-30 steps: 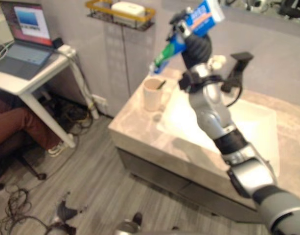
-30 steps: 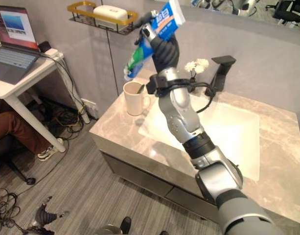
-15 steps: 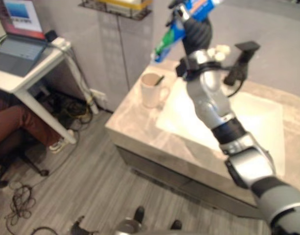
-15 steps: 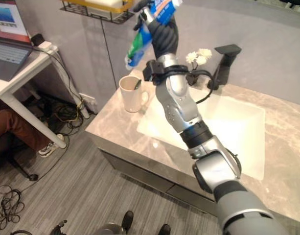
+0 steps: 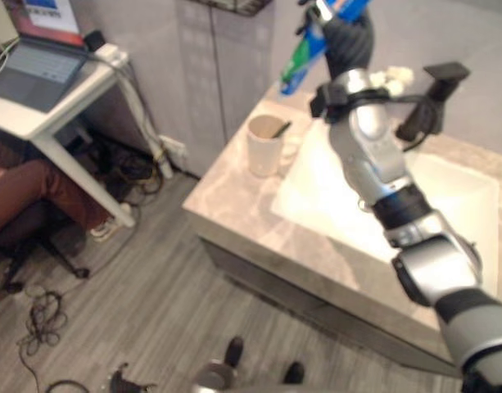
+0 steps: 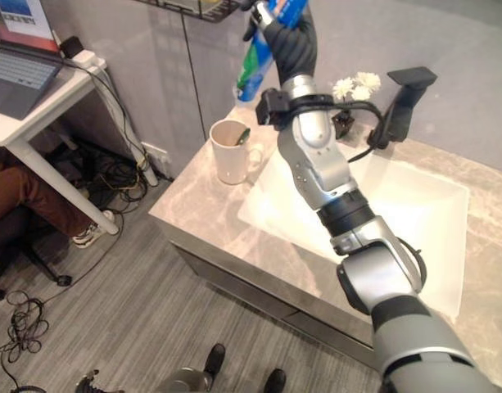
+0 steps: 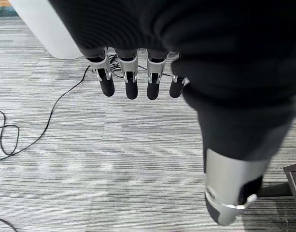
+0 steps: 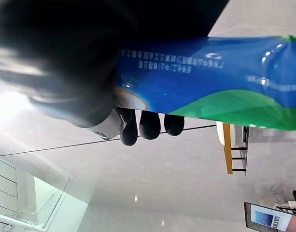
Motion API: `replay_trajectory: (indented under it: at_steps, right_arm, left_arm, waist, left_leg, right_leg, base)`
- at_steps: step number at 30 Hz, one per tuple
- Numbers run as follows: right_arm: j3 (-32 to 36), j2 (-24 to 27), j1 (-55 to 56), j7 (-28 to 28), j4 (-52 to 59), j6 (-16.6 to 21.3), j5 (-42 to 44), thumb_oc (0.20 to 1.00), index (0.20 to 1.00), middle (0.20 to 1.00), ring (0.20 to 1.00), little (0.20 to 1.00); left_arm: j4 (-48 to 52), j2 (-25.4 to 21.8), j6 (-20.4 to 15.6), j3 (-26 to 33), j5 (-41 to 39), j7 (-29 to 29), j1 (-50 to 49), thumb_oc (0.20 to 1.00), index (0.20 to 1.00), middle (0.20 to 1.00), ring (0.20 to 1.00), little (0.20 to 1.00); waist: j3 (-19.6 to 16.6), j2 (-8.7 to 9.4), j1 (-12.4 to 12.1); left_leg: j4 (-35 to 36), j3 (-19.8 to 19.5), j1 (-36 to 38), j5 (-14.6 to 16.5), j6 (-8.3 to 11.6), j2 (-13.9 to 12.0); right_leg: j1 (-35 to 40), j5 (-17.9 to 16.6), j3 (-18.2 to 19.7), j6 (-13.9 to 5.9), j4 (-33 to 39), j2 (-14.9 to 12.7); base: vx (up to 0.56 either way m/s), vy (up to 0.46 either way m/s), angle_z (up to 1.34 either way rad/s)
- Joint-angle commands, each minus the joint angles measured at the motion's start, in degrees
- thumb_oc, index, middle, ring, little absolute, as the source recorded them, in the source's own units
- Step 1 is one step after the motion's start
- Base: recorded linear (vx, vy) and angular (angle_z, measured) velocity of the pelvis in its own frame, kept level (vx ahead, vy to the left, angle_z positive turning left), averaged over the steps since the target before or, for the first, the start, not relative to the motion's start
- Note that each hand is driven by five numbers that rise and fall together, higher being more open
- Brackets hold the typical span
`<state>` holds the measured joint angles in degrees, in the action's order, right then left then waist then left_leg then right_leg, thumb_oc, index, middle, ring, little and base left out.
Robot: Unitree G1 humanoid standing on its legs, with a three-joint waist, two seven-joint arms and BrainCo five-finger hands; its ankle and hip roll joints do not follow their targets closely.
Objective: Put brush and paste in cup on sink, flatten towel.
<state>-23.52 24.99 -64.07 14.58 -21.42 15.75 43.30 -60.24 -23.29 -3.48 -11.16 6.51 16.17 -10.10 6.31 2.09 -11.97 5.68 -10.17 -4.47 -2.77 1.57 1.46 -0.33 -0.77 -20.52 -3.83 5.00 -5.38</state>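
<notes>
My right hand (image 6: 290,41) is raised high over the back left corner of the counter, shut on a blue and green toothpaste tube (image 6: 255,70). The tube slants down, and its lower end hangs above and just behind a cream cup (image 6: 228,154). The cup stands on the marble counter (image 6: 197,214), left of the basin. A dark brush handle (image 6: 243,136) leans out of the cup. In the right wrist view the dark fingertips (image 8: 148,124) curl round the tube (image 8: 210,82). My left hand (image 7: 131,82) hangs over the grey floor with straight fingers and holds nothing.
A white basin (image 6: 402,209) fills the counter's middle, with a black faucet (image 6: 404,97) and white flowers (image 6: 355,84) behind it. A white table with a laptop (image 6: 21,78) stands to the left, a seated person's leg (image 6: 21,192) under it.
The camera has shifted, so the counter sits differently in the picture. My right hand still holds the tube above the cup; its lower end looks a little higher over the rim.
</notes>
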Motion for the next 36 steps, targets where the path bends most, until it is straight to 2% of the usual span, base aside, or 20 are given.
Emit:
replay_trajectory:
  at_steps: [1, 6, 9, 19, 21, 26, 35, 36]
  right_arm:
    - [-2.04, 2.85, -6.9, -0.77, 1.21, 3.52, -0.3, 0.2, 0.2, 0.2, 0.2, 0.2]
    - [-2.33, 3.5, -5.88, -1.0, 2.21, 3.1, -0.8, 0.2, 0.2, 0.2, 0.2, 0.2]
    - [-4.32, 3.95, -5.43, -0.77, 2.54, 1.71, -3.28, 0.2, 0.2, 0.2, 0.2, 0.2]
    - [-6.5, 3.43, -5.08, -0.83, 1.37, 0.79, -5.18, 0.2, 0.2, 0.2, 0.2, 0.2]
    - [-7.18, 3.52, -5.51, -0.85, 1.22, 0.71, -5.93, 0.2, 0.2, 0.2, 0.2, 0.2]
    - [-8.12, 3.29, -6.06, -0.56, 0.56, 0.73, -6.54, 0.2, 0.2, 0.2, 0.2, 0.2]
    - [-9.34, 2.23, -5.78, -0.87, -0.53, 0.13, -7.44, 0.2, 0.2, 0.2, 0.2, 0.2]
    - [-9.39, 0.4, -4.01, -1.43, -0.54, 0.58, -7.29, 0.2, 0.2, 0.2, 0.2, 0.2]
  left_arm:
    - [-2.89, -2.05, -0.47, -0.33, -1.14, 2.01, 2.69, 1.0, 1.0, 1.0, 1.0, 1.0]
    - [-1.07, -2.14, -0.72, -0.66, -1.31, 2.06, 2.84, 1.0, 1.0, 1.0, 1.0, 1.0]
    - [1.17, -3.54, -0.7, -5.01, 5.47, 2.14, 2.9, 1.0, 1.0, 1.0, 1.0, 1.0]
    - [2.23, -3.87, -0.68, -4.24, 5.9, 3.31, 2.44, 1.0, 1.0, 1.0, 1.0, 1.0]
    - [3.41, -4.64, -0.67, -6.58, 9.64, 3.71, 2.67, 1.0, 1.0, 1.0, 1.0, 1.0]
    - [3.29, -4.83, -0.52, -7.39, 11.2, 3.93, 2.45, 1.0, 1.0, 1.0, 1.0, 1.0]
    - [2.75, -4.4, -0.45, -6.88, 10.61, 4.48, 2.39, 1.0, 1.0, 1.0, 1.0, 1.0]
    - [2.78, -3.61, 0.08, -7.13, 10.51, 6.1, 2.87, 1.0, 1.0, 1.0, 1.0, 1.0]
  waist:
    - [0.17, 2.26, -1.38]
    - [0.78, 2.56, -1.36]
    - [1.35, 2.97, -0.99]
    - [2.02, 3.38, -1.05]
    - [2.15, 3.53, -0.88]
    - [2.29, 3.7, -0.89]
    - [2.51, 3.88, -0.75]
    - [2.71, 3.88, -0.74]
  left_leg:
    - [-0.68, 2.26, -1.52, 3.41, -2.99, 1.68]
    - [-0.68, 2.19, -1.94, 3.48, -3.12, 1.79]
    - [-0.68, 2.65, -1.76, 3.67, -3.24, 1.71]
    - [-0.68, 2.68, -1.45, 3.77, -3.32, 1.59]
    - [-0.68, 2.65, -1.38, 3.86, -3.26, 1.51]
    - [-0.68, 2.76, -1.32, 3.86, -3.24, 1.41]
    - [-0.68, 3.09, -1.16, 3.86, -3.27, 1.28]
    - [-0.68, 3.71, -0.75, 4.15, -3.3, 1.13]
  right_leg:
    - [2.56, 2.91, 1.19, -0.28, 0.0, -1.48]
    - [2.16, 2.72, 1.16, -0.46, 0.0, -1.56]
    - [2.02, 2.57, 1.63, -0.57, 0.0, -1.55]
    - [2.23, 2.68, 1.61, -0.48, 0.0, -1.42]
    - [2.3, 2.79, 1.65, -0.45, 0.0, -1.32]
    - [2.18, 2.77, 1.62, -0.44, 0.0, -1.24]
    - [2.18, 2.61, 1.86, -0.49, 0.0, -1.2]
    - [2.28, 2.64, 2.44, -0.53, 0.0, -1.15]
  base:
    - [0.01, 0.024, 0.08]
    - [0.0, 0.018, 0.07]
    - [0.0, 0.011, 0.0]
    - [0.0, 0.006, -0.02]
    - [0.0, 0.0, 0.0]
    - [0.0, 0.0, 0.0]
    - [0.0, 0.0, 0.0]
    - [0.0, 0.0, 0.0]
